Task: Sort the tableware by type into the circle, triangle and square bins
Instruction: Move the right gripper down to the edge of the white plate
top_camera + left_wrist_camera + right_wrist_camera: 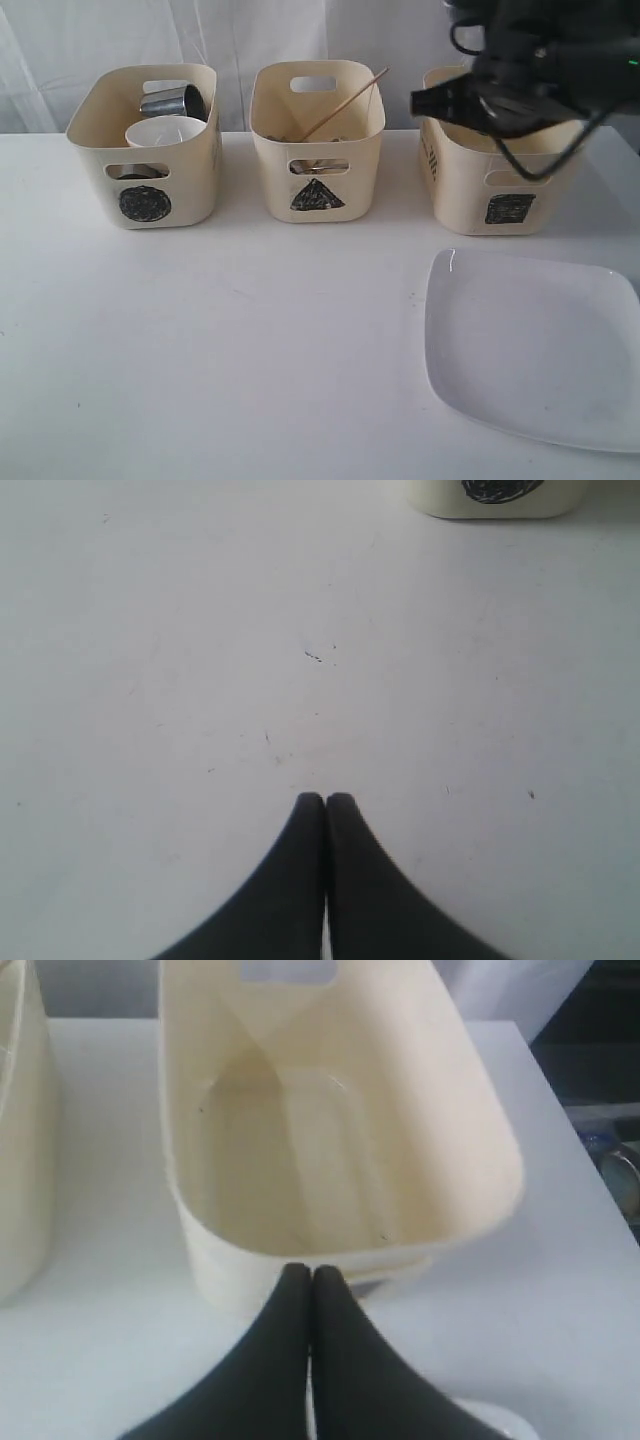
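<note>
Right gripper (pixel 310 1272) (closed) over square bin (pixel 497 190), plate (pixel 530 350) nearby

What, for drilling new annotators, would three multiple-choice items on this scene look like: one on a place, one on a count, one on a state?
1. Where does the large white plate lie?
A. flat on the table, in front of the square bin
B. inside that bin
C. leaning upright against that bin

2. How many cream bins stand in the row?
A. two
B. three
C. four

3. How is the right claw?
A. wide open
B. shut on a fork
C. shut and empty

Key:
1 A: the exterior view shows the plate flat on the tabletop, on the camera's side of that bin.
2 B: the circle bin, the triangle bin and the square bin make three.
3 C: in the right wrist view its tips meet with nothing between them.
</note>
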You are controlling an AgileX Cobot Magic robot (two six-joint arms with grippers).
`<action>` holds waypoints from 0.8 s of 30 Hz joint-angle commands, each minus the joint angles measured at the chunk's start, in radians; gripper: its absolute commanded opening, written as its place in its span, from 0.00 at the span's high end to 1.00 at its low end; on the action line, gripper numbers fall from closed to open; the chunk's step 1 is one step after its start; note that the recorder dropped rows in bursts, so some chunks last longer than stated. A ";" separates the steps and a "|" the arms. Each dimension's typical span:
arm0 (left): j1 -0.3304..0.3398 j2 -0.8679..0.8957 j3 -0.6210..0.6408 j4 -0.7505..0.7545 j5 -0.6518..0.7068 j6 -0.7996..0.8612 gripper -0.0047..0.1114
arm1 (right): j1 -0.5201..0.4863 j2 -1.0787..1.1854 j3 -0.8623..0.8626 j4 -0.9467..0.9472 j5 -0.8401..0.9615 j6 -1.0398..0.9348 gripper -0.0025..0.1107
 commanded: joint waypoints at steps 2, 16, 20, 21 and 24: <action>0.005 -0.004 0.003 -0.010 0.026 0.000 0.96 | -0.187 -0.187 0.261 0.082 -0.143 -0.040 0.98; 0.005 -0.004 0.003 -0.010 0.026 0.000 0.96 | -0.710 -0.223 0.353 1.519 0.120 -1.771 0.98; 0.005 -0.004 0.003 -0.010 0.026 0.000 0.96 | -0.817 -0.105 0.294 1.517 0.172 -1.748 0.98; 0.005 -0.004 0.003 -0.010 0.026 0.000 0.96 | -0.843 -0.063 0.269 1.517 0.215 -1.750 0.98; 0.005 -0.004 0.003 -0.010 0.026 0.000 0.96 | -0.884 0.045 0.200 1.533 0.322 -1.855 0.98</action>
